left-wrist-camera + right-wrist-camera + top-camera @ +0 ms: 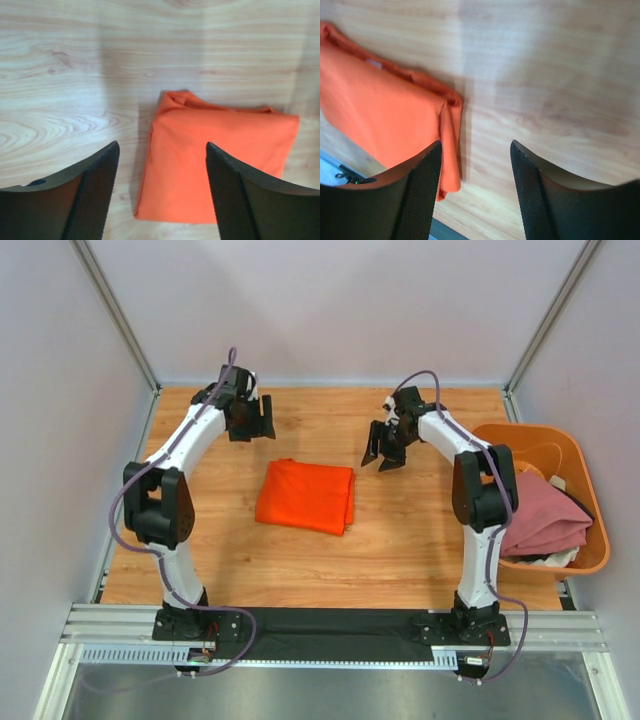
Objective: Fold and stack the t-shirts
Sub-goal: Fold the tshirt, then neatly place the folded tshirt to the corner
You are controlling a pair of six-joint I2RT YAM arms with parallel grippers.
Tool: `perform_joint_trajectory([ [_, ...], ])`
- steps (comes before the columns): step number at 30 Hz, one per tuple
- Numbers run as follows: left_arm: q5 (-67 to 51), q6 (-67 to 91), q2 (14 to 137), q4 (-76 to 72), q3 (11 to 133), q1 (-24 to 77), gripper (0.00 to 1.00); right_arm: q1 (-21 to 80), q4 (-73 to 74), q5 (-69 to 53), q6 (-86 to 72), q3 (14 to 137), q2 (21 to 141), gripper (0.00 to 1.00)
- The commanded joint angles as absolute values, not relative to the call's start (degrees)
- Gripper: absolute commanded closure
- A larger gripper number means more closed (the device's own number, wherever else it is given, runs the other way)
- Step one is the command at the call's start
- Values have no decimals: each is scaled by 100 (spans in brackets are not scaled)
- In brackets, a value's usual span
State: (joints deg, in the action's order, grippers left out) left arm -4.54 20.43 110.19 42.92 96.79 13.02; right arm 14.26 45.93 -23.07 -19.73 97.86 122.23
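- Orange t-shirt [306, 497] lies folded flat mid tabletop [400, 550] – prob the stack's base.
- Left claw [253, 430] hovers past its far-left corner, wide open, empty.
- Right claw [380, 458] by its far-right corner, same: spread, empty.
- Pink t-shirt [545, 520] heaped in tub [530, 435], well right of it – likely next.

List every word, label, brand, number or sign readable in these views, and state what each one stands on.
None: no text can be read in any view.
Folded orange t-shirt: in the right wrist view a small pale patch sits near its edge, perhaps a tag, too blurred to read.
Pink t-shirt and orange tub: no print or marking shows.
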Motion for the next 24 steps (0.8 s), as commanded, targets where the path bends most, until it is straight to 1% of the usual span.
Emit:
perform_joint_trajectory([
  [1,-991,1855,10242,3967,8934,1274,25,1468,4413,-2757,-1915,8987,11357,41],
  [2,-1585,1889,10109,3807,8704,1274,30,1503,4255,-2977,-2151,8782,11086,41],
  [3,-1956,1933,10012,3397,8466,1283,38,1555,3984,-3328,-2232,8563,10970,46],
  [4,-2273,2038,9872,3210,8038,1283,43,1617,3955,-3409,-2293,8439,10882,49],
  [5,-2703,2152,9827,3043,7833,1309,50,1730,3894,-3480,-2390,8168,10768,51],
  [6,-2811,2353,9809,2771,7666,1344,58,1749,3693,-3646,-2582,8000,10566,54],
  [7,-2839,2434,9765,2708,7438,1380,59,1749,3613,-3665,-2662,7833,10469,55],
  [8,-2726,2522,9747,2664,7357,1423,59,1749,3595,-3648,-2672,7561,10389,55],
  [9,-2594,2731,9730,2811,7278,1476,48,1740,3630,-3613,-2567,7472,10310,55],
  [10,-2454,2812,9669,2917,7251,1511,41,1749,3647,-3621,-2523,7384,10301,55],
  [11,-2235,2830,9616,2970,7216,1547,36,1749,3647,-3638,-2531,7217,10309,57],
  [12,-1945,2752,9493,3206,7198,1643,33,1758,3604,-3778,-2557,7129,10310,61],
  [13,-1316,2699,9440,3347,7190,1661,31,1749,3499,-3892,-2592,7032,10310,62],
  [14,-1144,2663,9387,3410,7146,1661,29,1758,3263,-3981,-2654,6840,10301,62],
  [18,-1248,2409,9255,3436,7040,1556,27,1863,2682,-4201,-2909,6496,10309,62],
  [19,-1231,2391,9237,3437,6970,1564,28,1898,2594,-4114,-2961,6426,10388,68],
  [20,-1161,2417,9194,3445,6970,1564,29,1907,2575,-4113,-2971,6425,10432,68],
  [21,-1082,2443,9124,3437,6874,1564,29,1907,2566,-4018,-2979,6381,10494,82],
  [22,-968,2469,9088,3437,6821,1547,30,1907,2540,-3982,-2988,6363,10538,86],
  [24,-818,2540,9009,3498,6681,1521,30,1916,2400,-3938,-3014,6320,10643,88],
])
